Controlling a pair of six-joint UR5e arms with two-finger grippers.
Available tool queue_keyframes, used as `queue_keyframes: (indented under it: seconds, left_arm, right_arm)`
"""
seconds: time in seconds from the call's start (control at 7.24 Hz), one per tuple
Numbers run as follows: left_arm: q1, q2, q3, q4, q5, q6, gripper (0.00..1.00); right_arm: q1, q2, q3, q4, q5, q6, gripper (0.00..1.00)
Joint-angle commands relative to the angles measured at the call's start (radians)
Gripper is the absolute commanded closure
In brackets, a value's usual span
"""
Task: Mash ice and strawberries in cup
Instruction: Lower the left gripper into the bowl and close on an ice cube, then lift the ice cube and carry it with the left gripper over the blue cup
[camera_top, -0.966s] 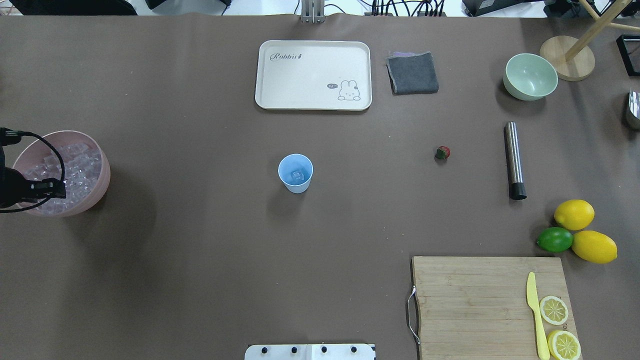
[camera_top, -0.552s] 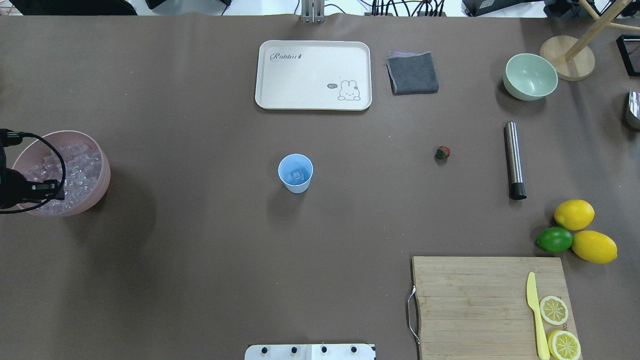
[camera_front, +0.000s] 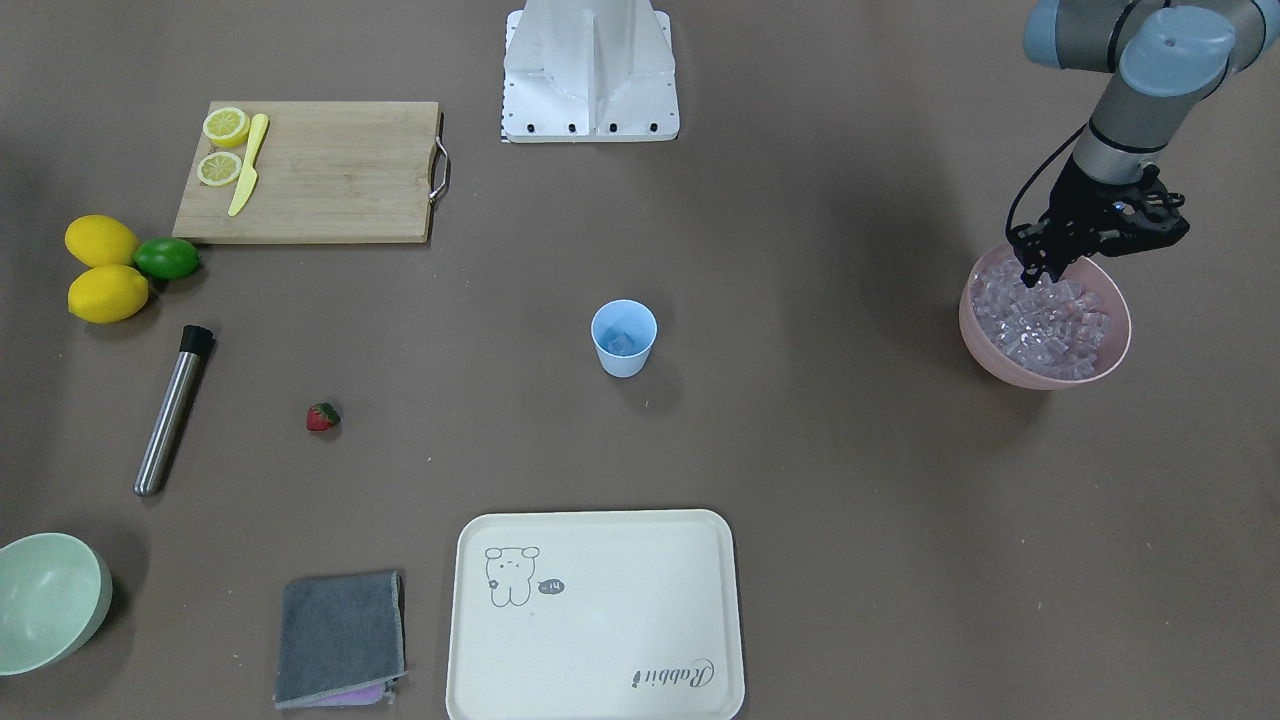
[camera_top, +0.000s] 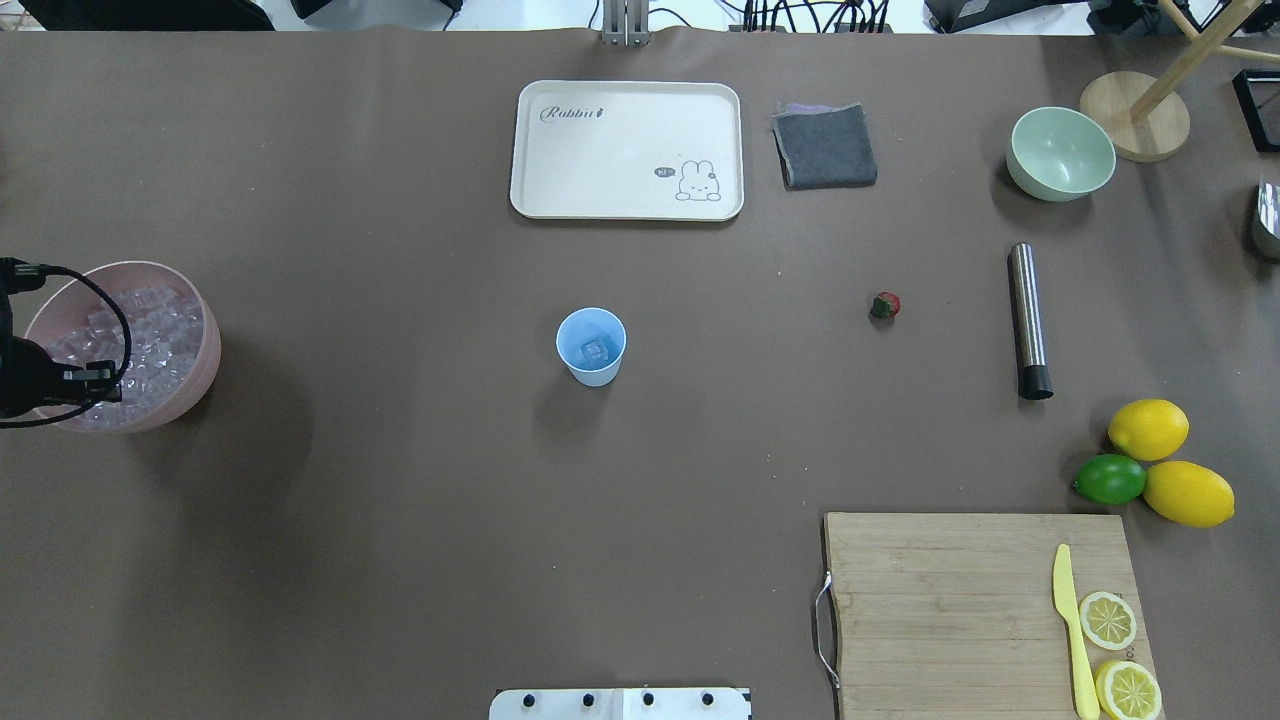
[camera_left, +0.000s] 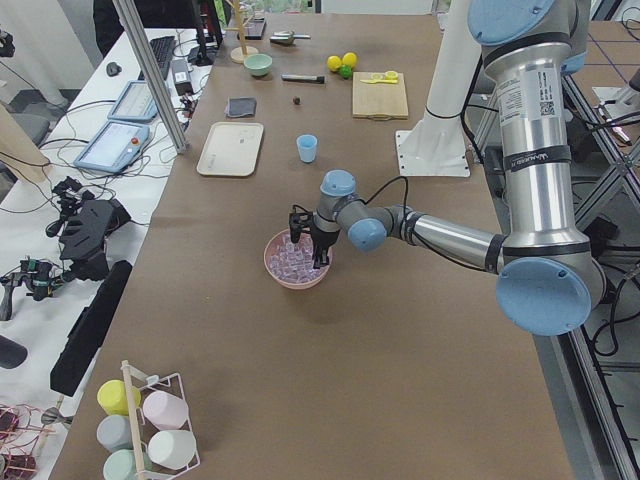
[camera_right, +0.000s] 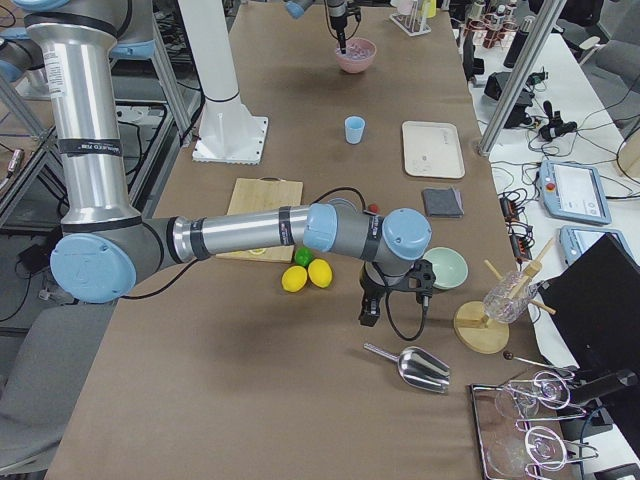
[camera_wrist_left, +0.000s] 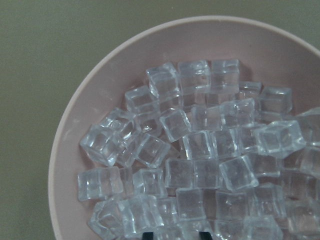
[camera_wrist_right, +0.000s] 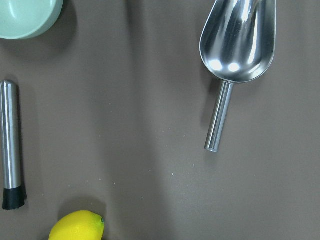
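Overhead and front cameras face each other, far off, sharing the cup (camera_top: 591, 346). Left wrist camera: close above ice (camera_wrist_left: 200, 160) beyond its jaws.

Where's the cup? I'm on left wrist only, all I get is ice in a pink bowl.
Observer: The cup stands upright mid-table, well apart from the pink bowl.
Operator: Anything in it?
Observer: At least one ice cube sits at its bottom; nothing red inside.
Operator: Strawberry where?
Observer: The strawberry lies on the bare table, between the cup and a metal rod, touching neither.
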Motion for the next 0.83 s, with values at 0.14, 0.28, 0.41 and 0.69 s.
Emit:
queue_keyframes:
  seconds: [0.14, 0.28, 0.41, 0.69]
  left_arm:
    - [-0.04, -0.017, -0.013, 0.016, -0.013, 0.022, 1.0]
    - [-0.11, -0.049, -0.012, 0.057, -0.043, 0.11, 1.0]
    - [-0.187, -0.105, -0.013, 0.131, -0.069, 0.185, 1.0]
    - [-0.232, -0.254, -0.012, 0.206, -0.074, 0.194, 1.0]
  right_arm:
    - [0.0, 0.0, 0.0, 0.0, 0.0, 0.002, 0.0]
    - [0.0, 0.0, -0.001, 0.0, 0.0, 0.002, 0.0]
    - [0.0, 0.0, -0.004, 0.0, 0.0, 0.002, 0.0]
    - [0.0, -0.004, -0.008, 0.0, 0.0, 0.0, 0.0]
